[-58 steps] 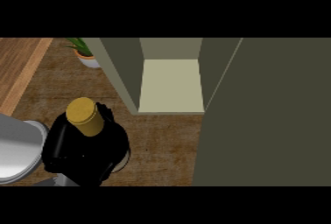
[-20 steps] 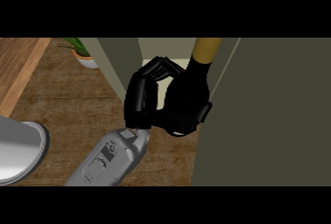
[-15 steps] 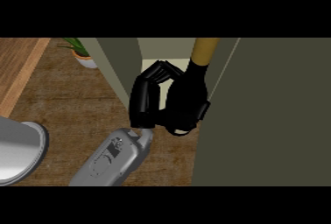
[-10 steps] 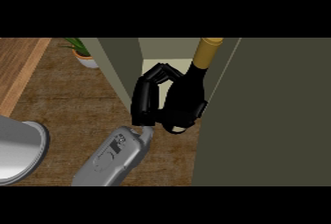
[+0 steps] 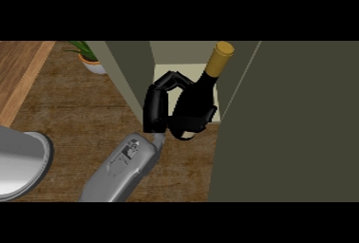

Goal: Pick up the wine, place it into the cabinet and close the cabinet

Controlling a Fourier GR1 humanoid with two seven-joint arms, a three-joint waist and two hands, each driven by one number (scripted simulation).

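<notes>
Forearm: I saw the grey forearm [image 5: 123,171] slanting up and right from the lower edge, over the brown desk [image 5: 77,118].
Left hand: my left hand [image 5: 184,118] was curled round the wine's lower body, fingers [image 5: 157,97] wrapping it from the left.
Wine: the wine [image 5: 210,78] stood in the cabinet's opening, its yellow cap uppermost, over the pale cabinet floor.
Cabinet: the cabinet [image 5: 133,71] was open, its door [image 5: 294,118] swung out at the right, beside the wine.
Plant: a potted plant [image 5: 89,59] sat far left, apart from the cabinet.
</notes>
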